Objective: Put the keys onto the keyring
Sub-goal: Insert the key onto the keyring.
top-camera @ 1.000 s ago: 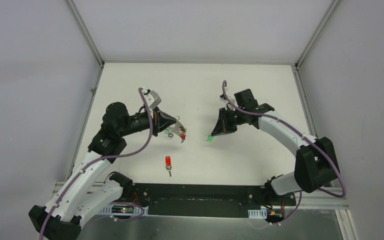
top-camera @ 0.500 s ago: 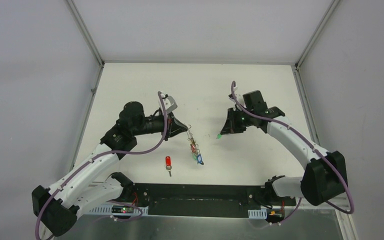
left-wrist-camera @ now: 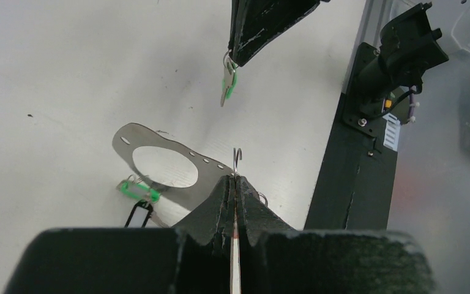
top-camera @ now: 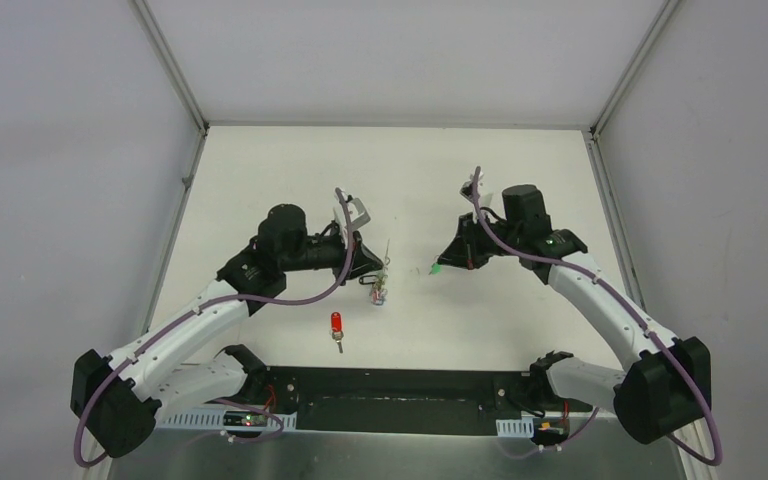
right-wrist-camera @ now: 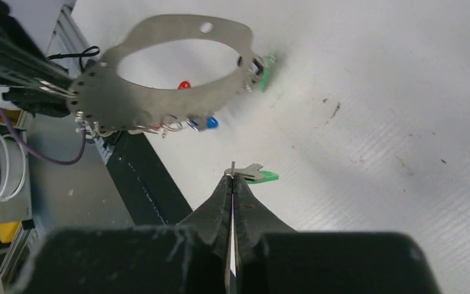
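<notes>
Closest to the arm bases, a red key [top-camera: 337, 323] lies flat on the table [top-camera: 260, 170]. It sits below the left gripper [left-wrist-camera: 235, 179] and a little toward that arm's base, with nothing touching it.

Above it, the left gripper has its jaws pressed together on the rim of the keyring [right-wrist-camera: 122, 110], and a small wire hook pokes out past the fingertips. The ring appears to be held up off the table by that grip, its open middle turned toward the other arm. Several small clasps dangle along its lower rim. At least a blue-headed key [right-wrist-camera: 211, 123] and a green-headed key [right-wrist-camera: 267, 68] hang there, so part of the job looks done.

Farther out, the right gripper [right-wrist-camera: 232, 179] faces the left gripper across a gap. It is pinched tight on one end of a green key [right-wrist-camera: 263, 176], whose coloured head sticks out sideways from the fingertips. That key is near the ring but not touching it.

By my reading, this green key is the next to be hooked on. The red one on the table is left to fetch afterwards.
</notes>
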Tool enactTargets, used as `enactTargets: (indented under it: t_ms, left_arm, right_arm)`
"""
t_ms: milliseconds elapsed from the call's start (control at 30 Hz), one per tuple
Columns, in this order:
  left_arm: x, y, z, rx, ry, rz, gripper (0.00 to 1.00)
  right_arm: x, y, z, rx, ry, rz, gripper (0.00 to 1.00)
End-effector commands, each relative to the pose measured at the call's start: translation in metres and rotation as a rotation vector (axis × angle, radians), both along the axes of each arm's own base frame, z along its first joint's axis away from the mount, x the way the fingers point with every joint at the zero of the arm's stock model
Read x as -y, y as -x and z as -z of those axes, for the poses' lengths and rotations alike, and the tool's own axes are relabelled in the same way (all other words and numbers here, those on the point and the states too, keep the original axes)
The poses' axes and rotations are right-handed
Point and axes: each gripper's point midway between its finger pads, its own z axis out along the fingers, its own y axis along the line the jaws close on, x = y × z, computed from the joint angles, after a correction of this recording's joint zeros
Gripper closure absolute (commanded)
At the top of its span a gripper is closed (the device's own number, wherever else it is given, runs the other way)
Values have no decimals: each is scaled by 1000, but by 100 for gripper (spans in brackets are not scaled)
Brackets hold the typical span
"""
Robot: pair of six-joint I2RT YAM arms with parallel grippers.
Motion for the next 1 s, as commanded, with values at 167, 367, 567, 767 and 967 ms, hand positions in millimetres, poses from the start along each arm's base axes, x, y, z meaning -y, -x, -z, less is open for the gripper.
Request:
enactTargets:
  t_ms: [167,367,567,767,967]
  left_arm:
    - [10,3,-10,133,44,38,100]
    - [12,11,-5,138,38,69,100]
    - [14,17,-3,146,37,94,100]
    - [17,25,-4,160,42,130,100]
    - [19,31,-7,189,52,156,100]
  right_arm:
    - [-19,21,-33,173,-171,-275,100]
    - [-23,38,-42,240,-244,-397,100]
    - [-23,52,-49,359,-288,-481,100]
    - [-31,65,-58,425,-318,-550,100]
    - [-47,77,-62,487,-303,-608,100]
